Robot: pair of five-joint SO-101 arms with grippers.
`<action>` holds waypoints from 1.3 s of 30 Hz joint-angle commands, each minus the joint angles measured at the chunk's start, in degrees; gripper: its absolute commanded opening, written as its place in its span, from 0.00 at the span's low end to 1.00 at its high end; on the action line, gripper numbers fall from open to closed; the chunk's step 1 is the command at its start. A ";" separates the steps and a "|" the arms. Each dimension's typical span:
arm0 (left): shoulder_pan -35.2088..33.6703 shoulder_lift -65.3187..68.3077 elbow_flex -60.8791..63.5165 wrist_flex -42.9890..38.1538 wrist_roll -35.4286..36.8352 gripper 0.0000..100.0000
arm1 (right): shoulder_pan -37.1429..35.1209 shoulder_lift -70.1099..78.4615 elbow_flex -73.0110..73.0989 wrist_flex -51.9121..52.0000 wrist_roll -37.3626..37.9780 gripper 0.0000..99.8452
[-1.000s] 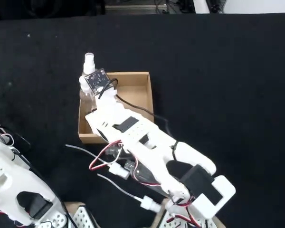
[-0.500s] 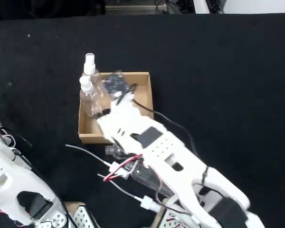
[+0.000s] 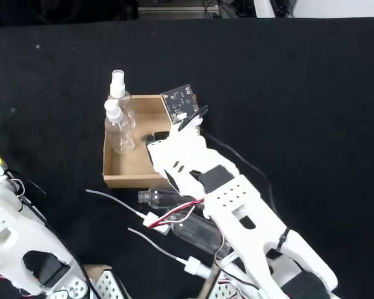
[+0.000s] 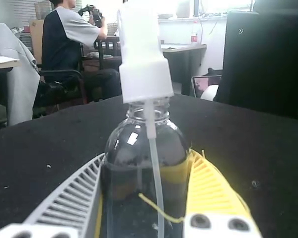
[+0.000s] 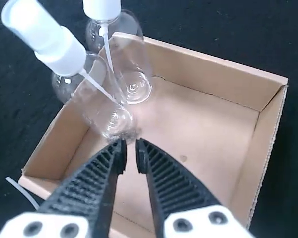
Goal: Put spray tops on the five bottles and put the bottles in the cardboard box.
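Observation:
A cardboard box [image 3: 121,181] sits mid-table. Two clear bottles with white spray tops stand in its far left corner: one [image 3: 116,128] [image 5: 102,106] nearer, one [image 3: 119,93] [image 5: 125,69] behind it. My right gripper [image 3: 151,141] [image 5: 129,146] hangs over the box floor [image 5: 203,144] just beside the nearer bottle, shut with nothing between its fingers. My left gripper [image 4: 146,158] is shut on another upright clear bottle [image 4: 139,168] with a white spray top [image 4: 141,54] seated on its neck. The left arm [image 3: 19,243] stands at the table's near left.
Two uncapped clear bottles lie on the black cloth in front of the box, one [image 3: 157,198] near its front wall, one [image 3: 199,232] partly under the right arm. A loose spray top [image 3: 196,268] with its tube lies beside them. A second tube [image 3: 109,198] lies left.
My right gripper has swung right, away from the nearer bottle. The left arm barely moved.

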 commanded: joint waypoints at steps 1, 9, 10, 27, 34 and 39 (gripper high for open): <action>0.57 -0.18 0.48 -0.88 -0.97 0.03 | 1.14 -2.86 -0.31 -0.18 0.26 0.01; 0.22 -0.18 0.57 -0.88 -0.97 0.03 | 1.23 -2.86 -0.22 -0.18 0.26 0.01; 0.22 -0.18 0.57 -0.88 -0.97 0.03 | 1.23 -2.86 -0.22 -0.18 0.26 0.01; -1.63 -0.18 1.45 -0.88 -0.88 0.21 | 1.23 -2.86 0.04 -0.18 0.26 0.01; -2.42 -0.70 1.45 -1.14 -0.88 0.21 | 1.23 -2.86 0.13 -0.18 0.26 0.01; -2.33 -0.26 1.45 -1.14 -0.88 0.25 | 1.23 -2.86 0.22 -0.18 0.26 0.01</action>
